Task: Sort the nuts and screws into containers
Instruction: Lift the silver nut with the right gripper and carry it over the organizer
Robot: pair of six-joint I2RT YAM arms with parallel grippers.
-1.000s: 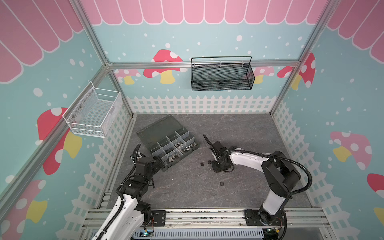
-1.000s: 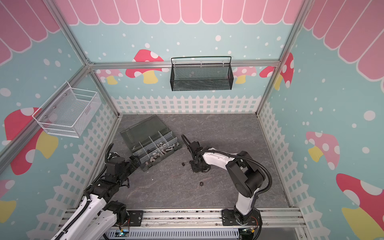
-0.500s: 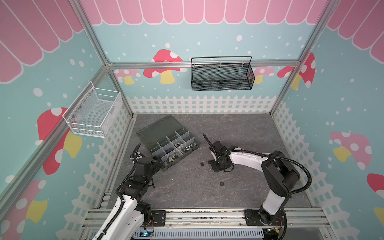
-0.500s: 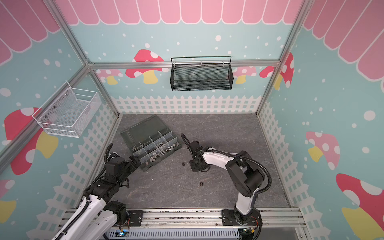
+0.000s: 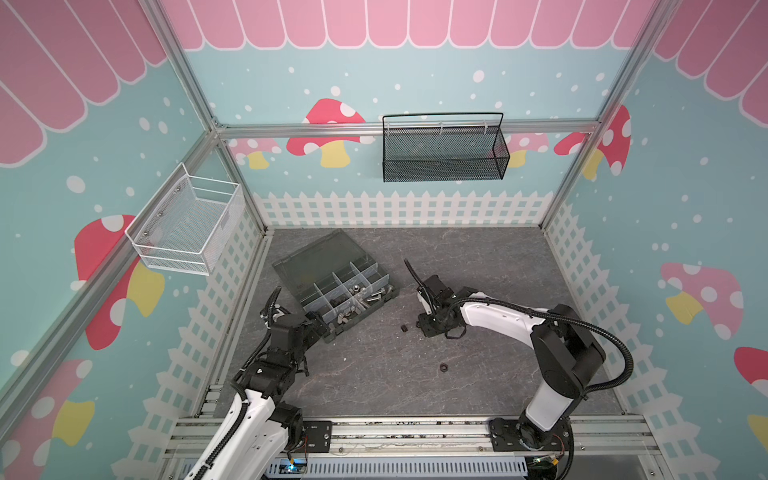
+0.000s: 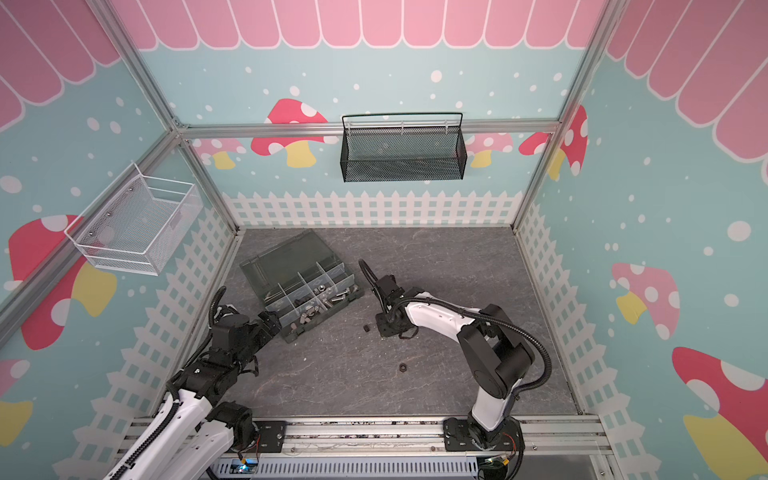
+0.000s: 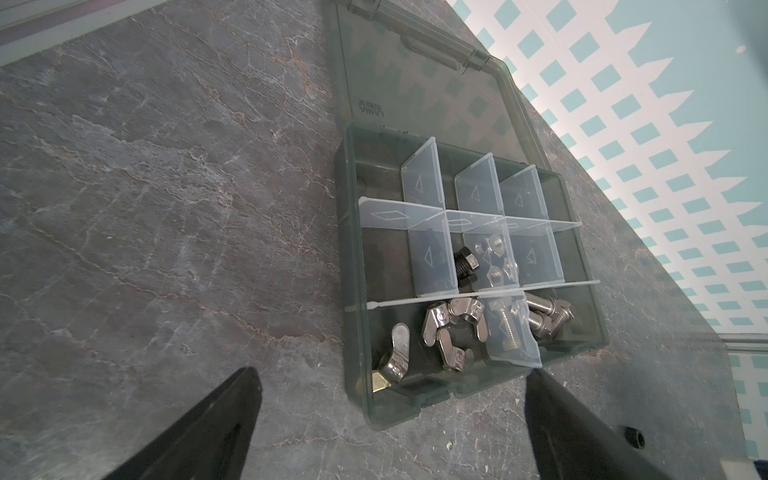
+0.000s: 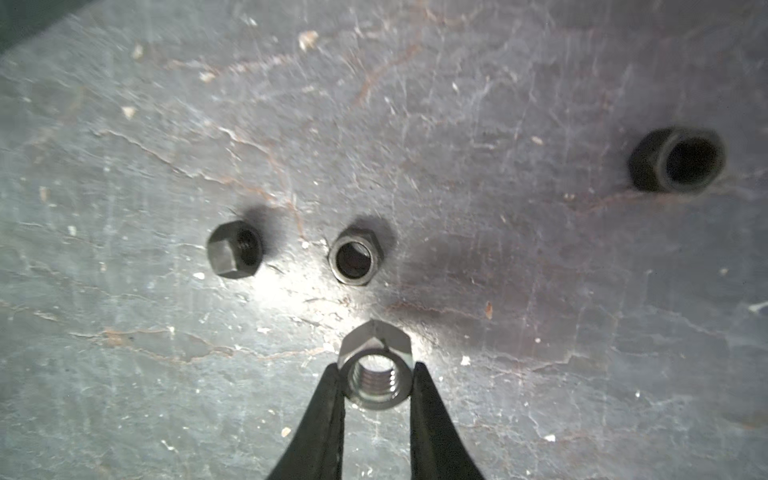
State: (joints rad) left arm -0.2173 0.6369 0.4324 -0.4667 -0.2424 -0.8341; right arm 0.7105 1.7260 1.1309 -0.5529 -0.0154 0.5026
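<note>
The right gripper [image 8: 376, 368] is pinched almost closed on a silver hex nut [image 8: 376, 380], fingertips on opposite flats, its threaded bore facing the wrist camera (axis roughly along the fingers), near the middle of the bench [image 5: 478, 270]. Three black nuts [image 8: 354, 259] lie loose just beyond: the middle and right ones flat, bore up, the left one tipped. The left gripper [image 7: 392, 374] is spread wide and empty at the front corner of the organizer box [image 7: 351, 291], which lies diagonally toward the bench's left edge. Wing nuts [image 7: 449, 328] and silver bolts [image 7: 540, 316] lie flat in its nearest row.
</note>
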